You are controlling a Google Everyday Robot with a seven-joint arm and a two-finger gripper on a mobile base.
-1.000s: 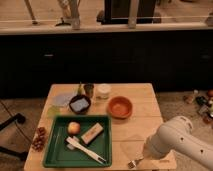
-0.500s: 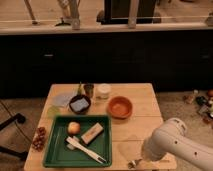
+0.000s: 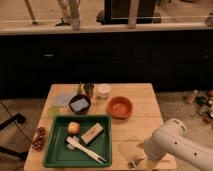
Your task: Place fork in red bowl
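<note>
The fork (image 3: 133,162) is a small shiny metal piece lying on the wooden table (image 3: 135,132) at its front edge, right of the green tray. The red bowl (image 3: 120,106) is orange-red and round and stands near the table's middle back, well away from the fork. My white arm (image 3: 175,145) reaches in from the lower right. The gripper (image 3: 142,159) is low at the table's front edge, right beside the fork, and is mostly hidden under the arm.
A green tray (image 3: 60,152) at the front left holds an apple (image 3: 74,127), a brown block (image 3: 92,133) and white plastic utensils (image 3: 86,149). A small dark bowl (image 3: 79,104), a dark cup (image 3: 89,90) and a white cup (image 3: 103,91) stand at the back.
My arm has hardly moved near the fork at the table's front edge, but its gripper has opened wide. The fork has stayed where it was.
</note>
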